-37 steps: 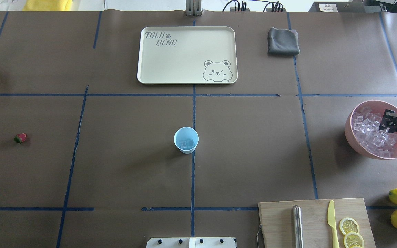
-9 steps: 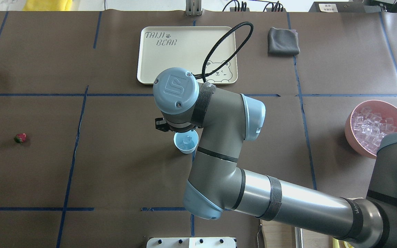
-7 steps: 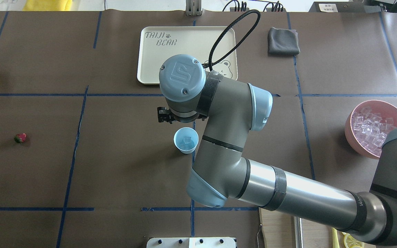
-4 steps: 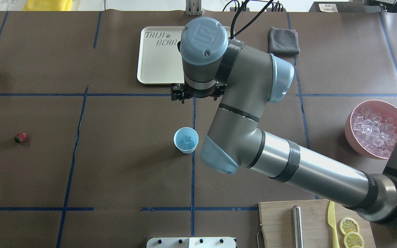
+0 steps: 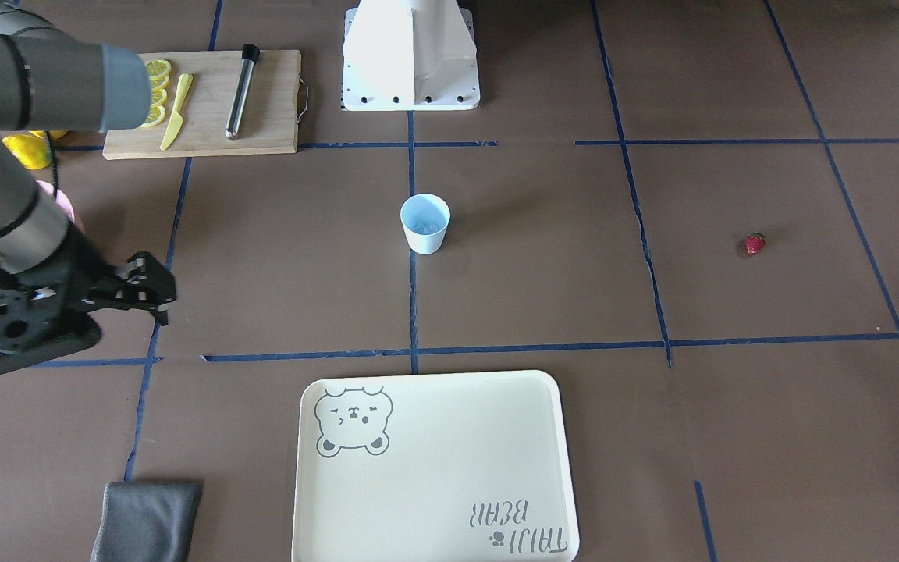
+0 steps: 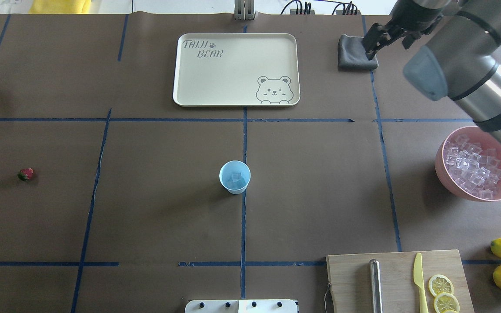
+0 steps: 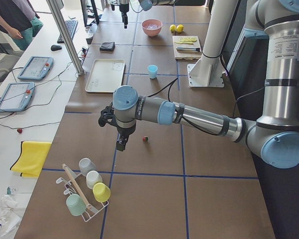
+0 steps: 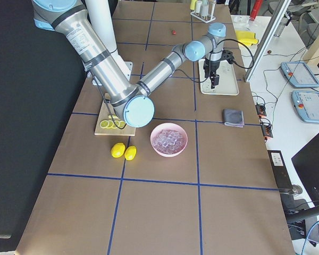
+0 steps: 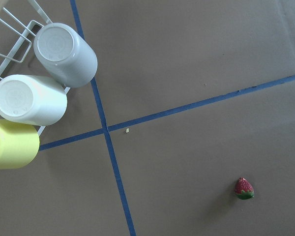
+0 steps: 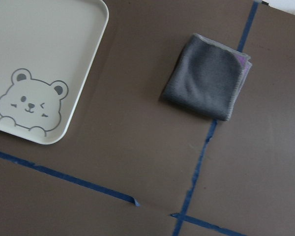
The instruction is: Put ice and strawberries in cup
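A matt brown paper sheet [image 6: 155,208] is covering the table; in the overhead view's upper middle a smooth cream plastic tray [image 6: 233,65] is lying, with a soft, folded grey cloth [image 10: 206,83] to its right. At lower right a pale, grained wooden cutting board [image 6: 350,282] is carrying a polished metal rod [image 6: 375,287], while clear glassy ice cubes [image 6: 472,167] are glinting in a smooth pink bowl [image 6: 441,167]. At centre a small pale-blue cup [image 5: 424,240] is looking matt.

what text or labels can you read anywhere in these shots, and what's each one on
"TAIJI BEAR", with a small paw print: printed on the tray, beside a winking bear drawing; it reads upside down in the front-facing view.
White label on the dark box at the table's far edge: too small to read.
Printed sticker on the left arm: too small to read.
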`<move>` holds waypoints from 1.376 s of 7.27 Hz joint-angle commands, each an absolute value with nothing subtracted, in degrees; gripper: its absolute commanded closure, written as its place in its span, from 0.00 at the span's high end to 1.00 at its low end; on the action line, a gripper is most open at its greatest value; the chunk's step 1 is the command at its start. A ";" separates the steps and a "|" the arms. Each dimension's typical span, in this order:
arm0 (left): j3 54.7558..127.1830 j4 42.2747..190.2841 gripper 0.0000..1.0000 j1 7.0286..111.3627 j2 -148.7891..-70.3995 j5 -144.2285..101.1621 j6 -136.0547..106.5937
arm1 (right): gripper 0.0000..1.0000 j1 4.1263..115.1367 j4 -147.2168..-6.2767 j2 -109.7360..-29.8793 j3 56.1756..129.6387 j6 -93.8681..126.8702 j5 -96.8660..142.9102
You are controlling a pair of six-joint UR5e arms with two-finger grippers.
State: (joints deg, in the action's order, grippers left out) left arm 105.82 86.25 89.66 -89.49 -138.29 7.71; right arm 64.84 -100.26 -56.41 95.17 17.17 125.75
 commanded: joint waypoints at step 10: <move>114.88 106.40 1.00 62.34 -81.49 -124.47 -33.98 | 1.00 92.90 -99.58 -91.32 99.49 -15.47 134.56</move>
State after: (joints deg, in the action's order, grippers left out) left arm 115.25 100.36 66.14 -84.03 -127.47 -28.09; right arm 92.86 -99.60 -90.99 99.48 -15.42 134.55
